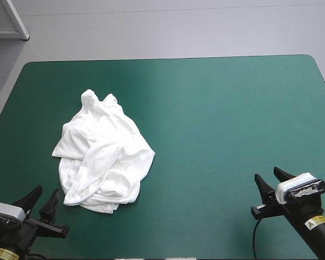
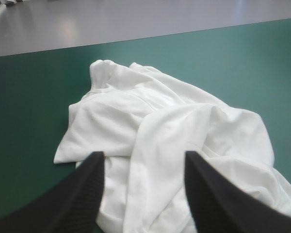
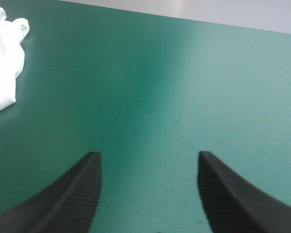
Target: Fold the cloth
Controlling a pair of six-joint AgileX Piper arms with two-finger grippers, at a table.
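The only print in sight is a small yellow label (image 1: 314,221) on the right arm and another (image 1: 1,252) on the left arm, both too small to read.

The T-shirt (image 1: 103,157) lies as a crumpled heap on the left half of the table (image 1: 233,108). It is nearer the middle than the left edge, well back from the far edge, and its low end comes close to the near edge. Its folds overlap, and one flat flap sticks out toward the left edge.

The left gripper (image 1: 47,189) sits at the near left corner with its fingers spread wide and nothing between them. It is just short of the heap's near end, and in its wrist view the shirt fills the space ahead.

The right gripper (image 1: 266,173) sits near the near right corner, well apart from the shirt, its fingers also spread and empty. Ahead of it is open teal-green cover with a few faint scratches, running to the far and right edges.
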